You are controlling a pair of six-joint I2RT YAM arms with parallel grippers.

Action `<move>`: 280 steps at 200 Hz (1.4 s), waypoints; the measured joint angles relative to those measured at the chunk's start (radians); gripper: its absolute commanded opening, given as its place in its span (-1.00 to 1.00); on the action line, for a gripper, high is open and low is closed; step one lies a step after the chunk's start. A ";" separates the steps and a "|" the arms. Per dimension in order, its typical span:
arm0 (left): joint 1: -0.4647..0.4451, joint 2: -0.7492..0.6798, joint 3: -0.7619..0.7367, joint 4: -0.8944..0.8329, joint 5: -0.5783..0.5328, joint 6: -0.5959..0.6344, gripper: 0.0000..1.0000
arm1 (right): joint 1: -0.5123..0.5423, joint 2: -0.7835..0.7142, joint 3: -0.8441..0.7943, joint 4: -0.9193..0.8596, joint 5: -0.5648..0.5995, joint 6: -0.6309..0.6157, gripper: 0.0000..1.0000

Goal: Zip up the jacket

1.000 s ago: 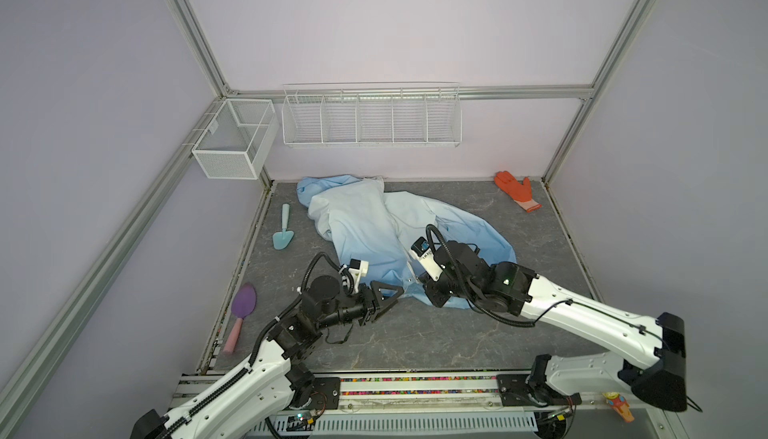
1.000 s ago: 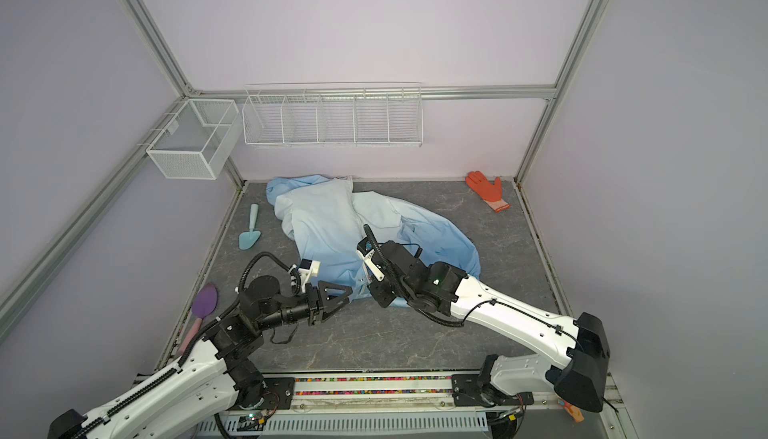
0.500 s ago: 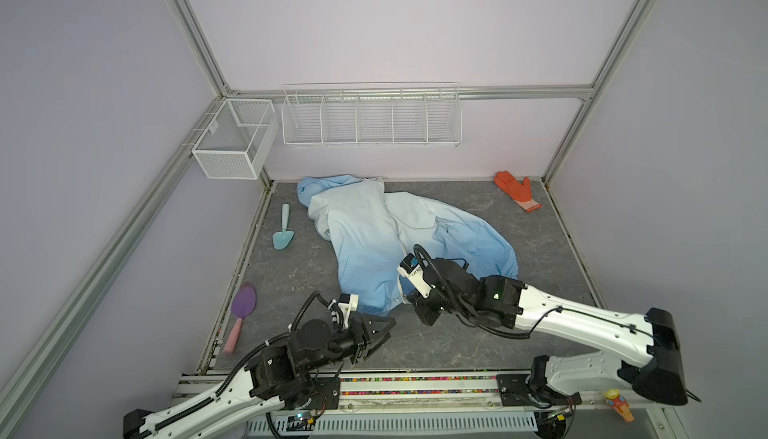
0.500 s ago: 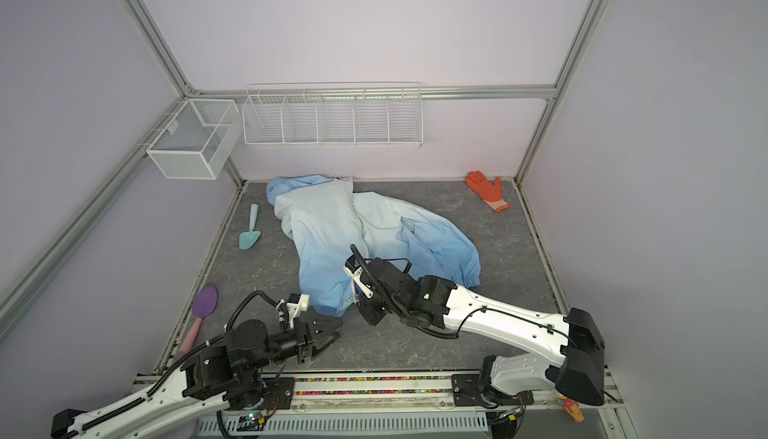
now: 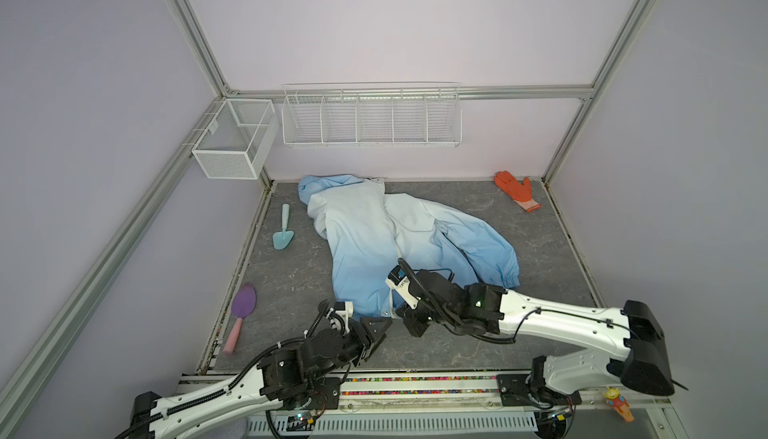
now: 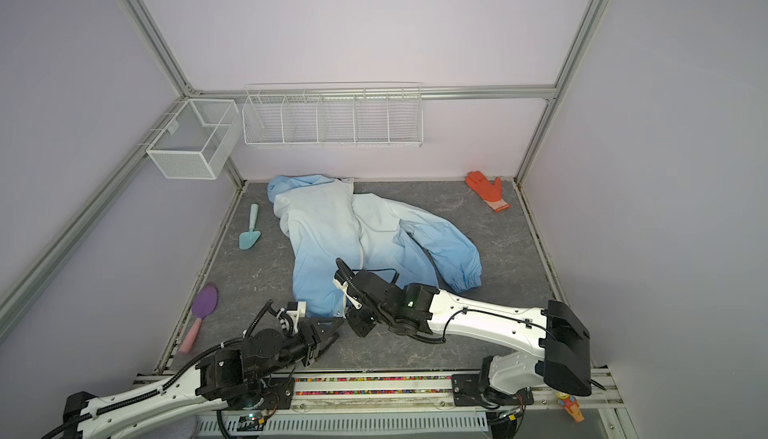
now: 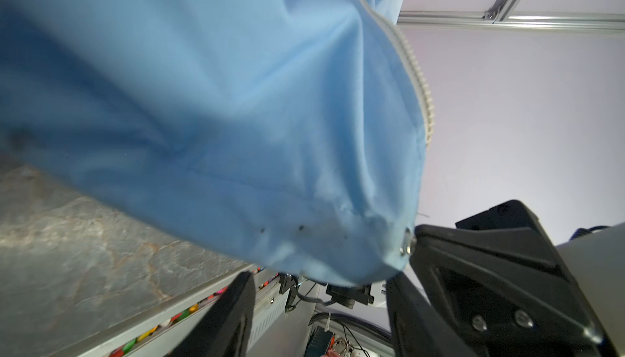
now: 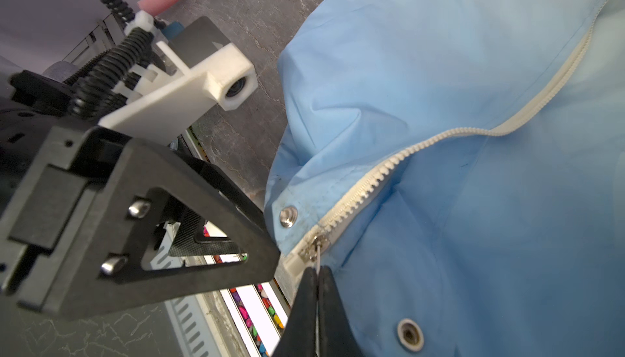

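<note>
Right hand pinching zipper pull, wrist view only

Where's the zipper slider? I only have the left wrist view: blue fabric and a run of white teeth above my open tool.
Observer: At the very bottom of the jacket. The right wrist view shows the slider down at the hem.
Operator: Is the right tool on it?
Observer: Yes. The right tool is shut on the slider's thin metal pull tab.
Operator: Where's the rest of the jacket?
Observer: In both top views it lies on the table, with the hood farthest from the arms and one sleeve out to the right.
</note>
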 measured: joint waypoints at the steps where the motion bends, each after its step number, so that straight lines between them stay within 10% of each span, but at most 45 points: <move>1: 0.000 0.000 0.000 0.001 0.000 0.000 0.23 | 0.000 0.000 0.000 0.000 0.000 0.000 -0.86; 140: 0.000 -0.053 -0.057 0.064 -0.111 0.008 0.18 | -0.005 0.073 0.000 0.040 -0.071 0.024 -0.86; 280: 0.000 -0.029 -0.093 0.116 -0.180 -0.020 -0.58 | -0.008 0.114 -0.003 0.087 -0.118 0.032 -0.86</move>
